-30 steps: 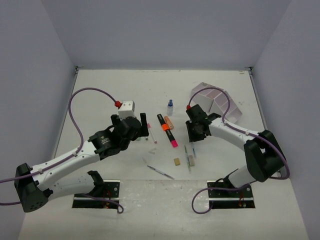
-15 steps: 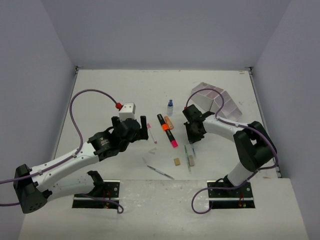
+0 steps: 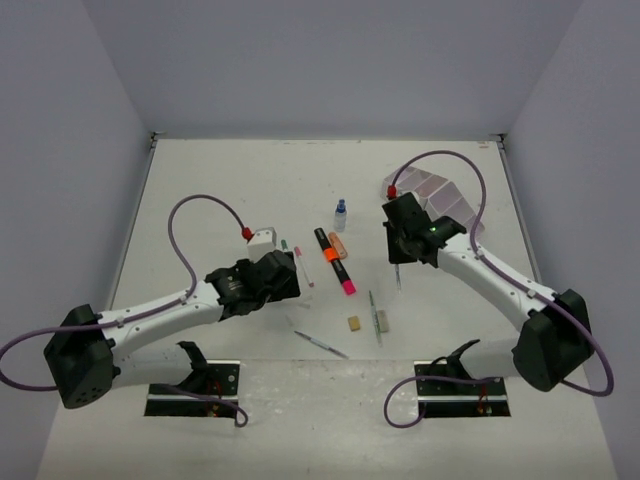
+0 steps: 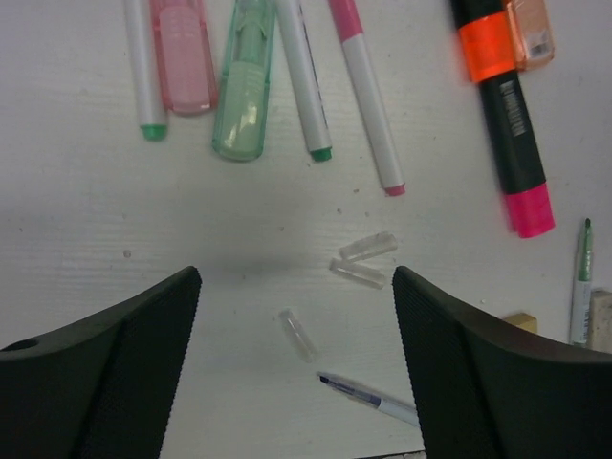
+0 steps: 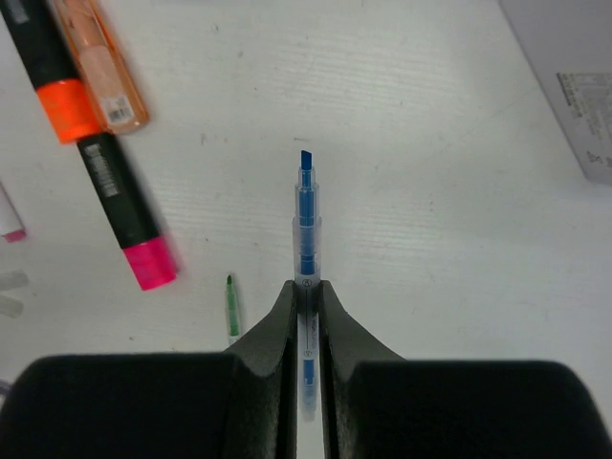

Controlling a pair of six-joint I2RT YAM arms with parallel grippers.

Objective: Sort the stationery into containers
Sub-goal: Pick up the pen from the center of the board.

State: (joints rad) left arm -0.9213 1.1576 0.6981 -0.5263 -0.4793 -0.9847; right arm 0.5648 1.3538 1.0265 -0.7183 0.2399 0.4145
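Observation:
My right gripper (image 5: 306, 287) is shut on a thin blue pen (image 5: 306, 220), which hangs off the table (image 3: 398, 275) just in front of the white containers (image 3: 445, 200). My left gripper (image 4: 295, 282) stands open low over the table, with a clear cap (image 4: 298, 335) lying loose between its fingers. Beyond it lie a pink highlighter (image 4: 182, 57), a green highlighter (image 4: 244, 86), thin pens (image 4: 368, 105) and the black marker (image 4: 502, 105) with its orange band and pink end. A black-tipped pen (image 4: 378, 400) lies near the right finger.
A blue-capped bottle (image 3: 340, 212) stands behind the marker. Two small erasers (image 3: 354, 323) (image 3: 382, 321) and a green pen (image 3: 373, 305) lie at front centre. Two more clear caps (image 4: 363, 260) sit just ahead of my left gripper. Purple cables arch over both arms.
The right gripper shut on the blue pen and lifted it off the table toward the containers. The left arm swung forward and lower over the clear caps, its jaws narrowing slightly.

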